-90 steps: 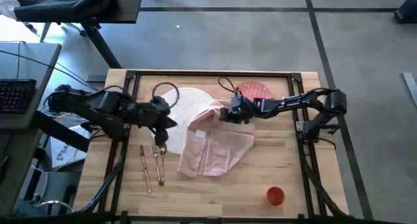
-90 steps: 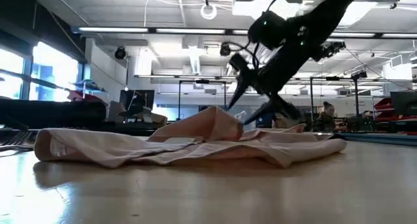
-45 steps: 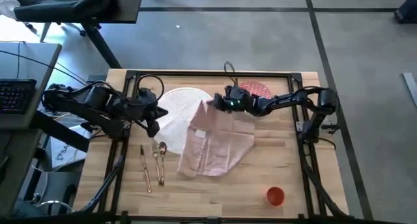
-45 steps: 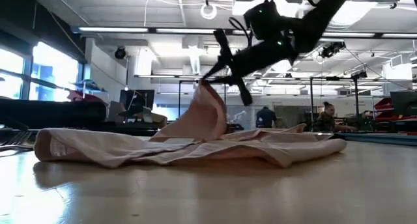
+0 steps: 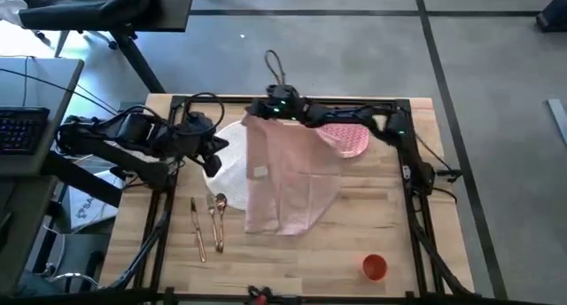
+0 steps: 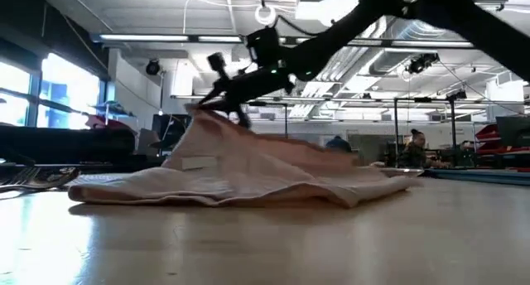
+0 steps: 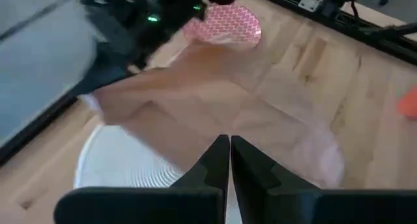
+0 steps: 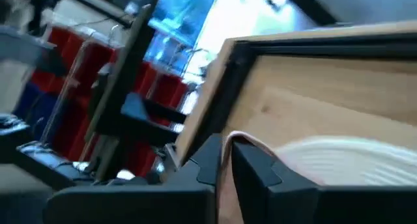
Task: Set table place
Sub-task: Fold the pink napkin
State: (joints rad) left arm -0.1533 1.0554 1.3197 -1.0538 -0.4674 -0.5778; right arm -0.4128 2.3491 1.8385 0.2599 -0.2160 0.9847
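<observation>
A pale pink napkin (image 5: 292, 176) lies spread on the wooden table (image 5: 390, 225), its far part draped over the large white plate (image 5: 223, 163). My right gripper (image 5: 255, 117) reaches along the far edge and is shut on the napkin's far left corner. The pink patterned plate (image 5: 353, 141) sits at the napkin's far right side. My left gripper (image 5: 215, 154) hovers shut over the white plate's left part, holding nothing. Gold cutlery (image 5: 209, 223) lies near the left, and an orange cup (image 5: 375, 267) stands at the near right. My right gripper pinches the napkin's far left corner (image 8: 226, 144) between its two fingers, and a thin edge of cloth shows between them. The arm slopes down from the table's right. That corner (image 6: 197, 118) is raised off the table, and the rest slopes down onto the plate and tabletop.
A black metal frame (image 5: 292, 101) runs along the table's far edge and sides. A grey desk with a keyboard (image 5: 18, 128) stands beyond the left edge. Bare wood (image 5: 292, 261) lies along the near edge between cutlery and cup.
My right gripper has swept toward the table's left and far edge, carrying the napkin's corner with it. The napkin has been drawn farther over the white plate, while its near end has stayed on the table.
</observation>
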